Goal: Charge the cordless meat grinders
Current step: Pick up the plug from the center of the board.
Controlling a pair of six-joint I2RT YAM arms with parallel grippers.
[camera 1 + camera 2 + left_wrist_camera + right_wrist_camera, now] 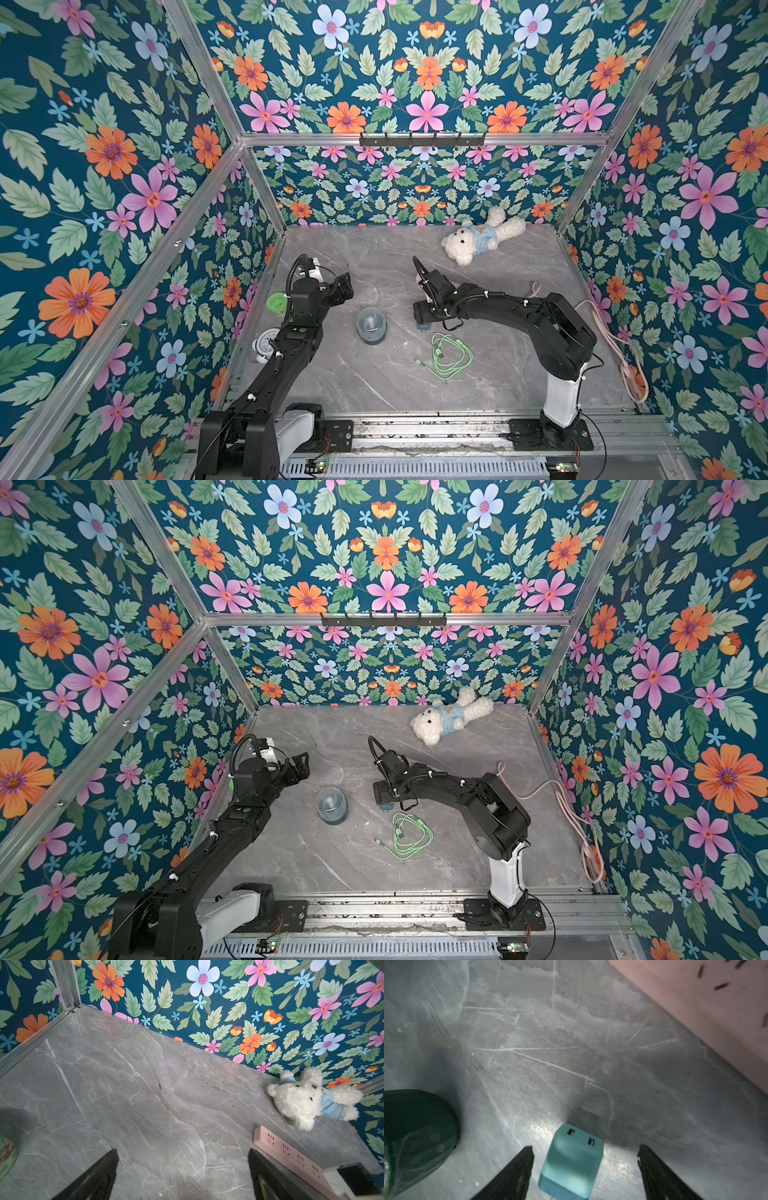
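Fetching the plug (572, 1165): the right gripper (586, 1146) straddles it, jaws spread, not touching (left gripper (182, 1151) spread too, empty). The grinder (371, 325) sits on the table (374, 386) near the plug. Next comes a square pinch.

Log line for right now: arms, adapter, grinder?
left gripper: open, empty | right gripper: open, jaws astride small teal square plug adapter, no contact | clear-domed teal-based grinder: upright, untouched | green coiled cable: loose

The left arm (286, 357) rises from 7 o'clock of the counter (374, 382), holding the left tool (343, 286) raised and aimed toward 2 o'clock with its jaws wide apart, while the right arm (519, 307) stretches from 5 o'clock toward 9 o'clock, the right tool (585, 1148) low, jaws spread.
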